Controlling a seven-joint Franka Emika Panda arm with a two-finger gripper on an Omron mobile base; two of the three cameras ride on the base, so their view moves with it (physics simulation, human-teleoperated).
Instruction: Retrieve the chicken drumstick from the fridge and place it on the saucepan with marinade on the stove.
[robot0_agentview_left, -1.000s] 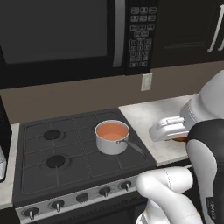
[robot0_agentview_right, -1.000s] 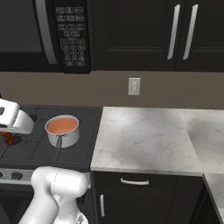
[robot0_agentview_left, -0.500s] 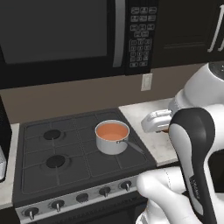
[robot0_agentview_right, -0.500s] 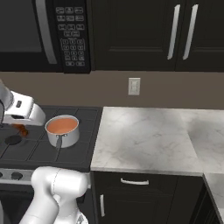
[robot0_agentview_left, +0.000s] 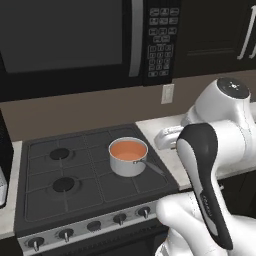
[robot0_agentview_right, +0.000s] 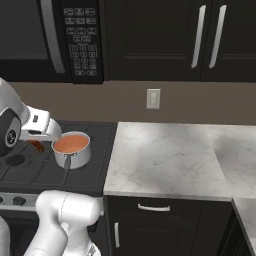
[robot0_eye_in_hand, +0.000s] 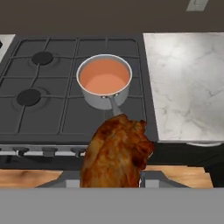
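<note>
Orange-red marinade (robot0_eye_in_hand: 105, 75): fills the saucepan (robot0_eye_in_hand: 105, 83), which sits on the stove (robot0_eye_in_hand: 65, 100) at the front right burner, handle pointing toward the front edge.
Drumstick: we see the chicken drumstick (robot0_eye_in_hand: 116, 153) held in the jaws of the gripper (robot0_eye_in_hand: 114, 179), a reddish-brown lump rising up the middle of the hand view; fingertips visible on either side of it.
Jaws state: closed around the meat, we judge, since it hangs there over open floor in front of the stove.
Key relation: saucepan lies ahead of the jaws and a little to the left in the hand view; the meat's top end nearly overlaps the pan handle.
Right base view: gripper (robot0_agentview_right: 41, 131) is just left of the saucepan (robot0_agentview_right: 72, 149), dark drumstick (robot0_agentview_right: 36, 146) under it.
Next move: we expect travel forward over the rim, then release.
Risk: clipping the handle.
</note>
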